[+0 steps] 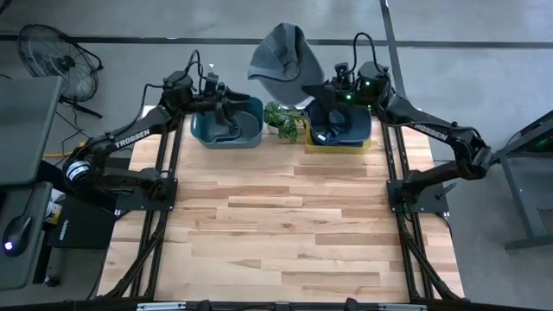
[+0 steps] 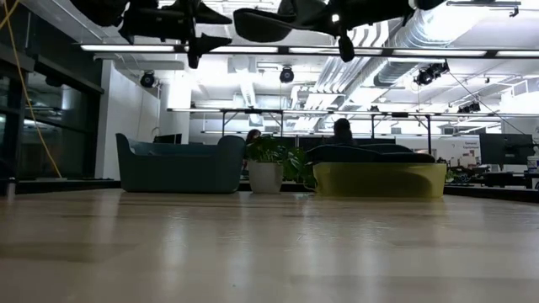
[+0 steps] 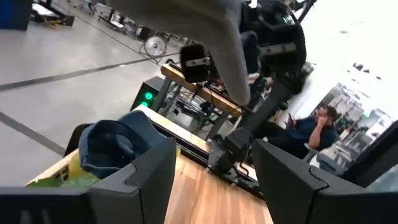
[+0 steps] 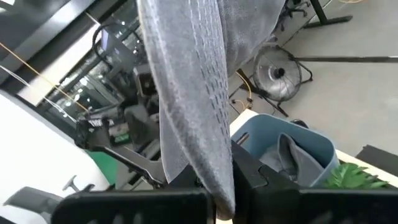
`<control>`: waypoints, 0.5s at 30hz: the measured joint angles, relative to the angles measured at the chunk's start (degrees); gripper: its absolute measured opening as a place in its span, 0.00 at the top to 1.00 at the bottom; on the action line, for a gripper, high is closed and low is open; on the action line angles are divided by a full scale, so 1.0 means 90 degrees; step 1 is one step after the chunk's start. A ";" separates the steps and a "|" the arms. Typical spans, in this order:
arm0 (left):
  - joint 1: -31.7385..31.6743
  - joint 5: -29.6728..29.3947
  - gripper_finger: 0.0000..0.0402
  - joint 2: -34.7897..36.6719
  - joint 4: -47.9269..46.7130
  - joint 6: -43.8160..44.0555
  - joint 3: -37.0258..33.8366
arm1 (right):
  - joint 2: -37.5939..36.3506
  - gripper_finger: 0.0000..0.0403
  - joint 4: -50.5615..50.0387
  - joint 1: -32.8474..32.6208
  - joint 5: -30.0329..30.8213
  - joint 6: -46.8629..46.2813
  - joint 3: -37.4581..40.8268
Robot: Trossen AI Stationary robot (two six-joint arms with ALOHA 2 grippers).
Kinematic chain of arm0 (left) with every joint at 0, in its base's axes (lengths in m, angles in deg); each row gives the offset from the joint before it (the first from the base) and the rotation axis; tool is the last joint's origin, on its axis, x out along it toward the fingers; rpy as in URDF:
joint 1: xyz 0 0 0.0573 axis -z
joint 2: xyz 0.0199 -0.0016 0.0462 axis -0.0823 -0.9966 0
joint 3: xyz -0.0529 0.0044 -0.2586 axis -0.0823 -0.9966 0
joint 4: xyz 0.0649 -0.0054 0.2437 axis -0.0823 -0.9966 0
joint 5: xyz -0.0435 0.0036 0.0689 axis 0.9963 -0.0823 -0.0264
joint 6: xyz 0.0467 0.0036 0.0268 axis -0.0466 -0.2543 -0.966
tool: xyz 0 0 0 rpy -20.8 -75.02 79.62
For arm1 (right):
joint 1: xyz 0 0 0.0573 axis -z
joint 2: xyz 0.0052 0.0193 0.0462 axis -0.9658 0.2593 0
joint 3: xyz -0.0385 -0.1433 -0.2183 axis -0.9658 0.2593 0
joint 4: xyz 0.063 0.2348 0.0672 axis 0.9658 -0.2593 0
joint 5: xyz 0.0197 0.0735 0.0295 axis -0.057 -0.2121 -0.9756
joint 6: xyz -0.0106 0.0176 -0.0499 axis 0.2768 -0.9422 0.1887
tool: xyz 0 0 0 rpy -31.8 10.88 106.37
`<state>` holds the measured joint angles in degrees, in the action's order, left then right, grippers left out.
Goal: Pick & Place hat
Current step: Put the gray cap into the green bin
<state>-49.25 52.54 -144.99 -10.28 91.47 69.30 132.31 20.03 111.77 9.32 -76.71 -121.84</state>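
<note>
A grey hat [image 1: 281, 56] hangs in the air above the table's far edge, between the two bins, with my right gripper [image 1: 311, 86] shut on it. In the low view the hat [image 2: 278, 21] is a dark shape at the top. My left gripper [image 3: 214, 180] stands open and level above the teal bin [image 1: 226, 128], holding nothing. The yellow bin [image 1: 339, 134] holds a dark blue hat [image 3: 118, 146]. My right gripper pinches the brim edge of the grey hat [image 4: 214, 171] between its two fingers, coming at it level from the table's right side. One layer or several, I cannot tell. The hat stretches away from the fingers, slack and lifted clear of table and bins.
A small potted plant [image 1: 285, 119] stands between the bins at the far edge. A grey hat [image 4: 289, 155] lies inside the teal bin. A fan [image 1: 52, 52] stands off the table at far left. A person [image 3: 314, 127] sits beyond the table. Bare wood [image 1: 285, 225] fills the near half.
</note>
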 joint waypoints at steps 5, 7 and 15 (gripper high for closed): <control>0.0155 -0.0184 0.48 -0.0002 -0.0084 -0.0559 0.0000 | 0.0345 0.99 0.0212 0.0000 -0.0288 -0.0241 0.0000; 0.0015 -0.0032 0.48 0.0021 -0.0104 -0.0579 0.0000 | 0.0540 0.99 0.0264 0.0009 -0.0303 -0.0282 0.0000; -0.1452 0.0417 0.48 0.1005 -0.0505 -0.0565 0.0000 | 0.1381 0.99 0.1194 0.0136 -0.0723 -0.0919 0.0000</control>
<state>-62.32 56.29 -135.94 -14.83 86.39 69.30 144.74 30.77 112.99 2.82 -84.98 -121.84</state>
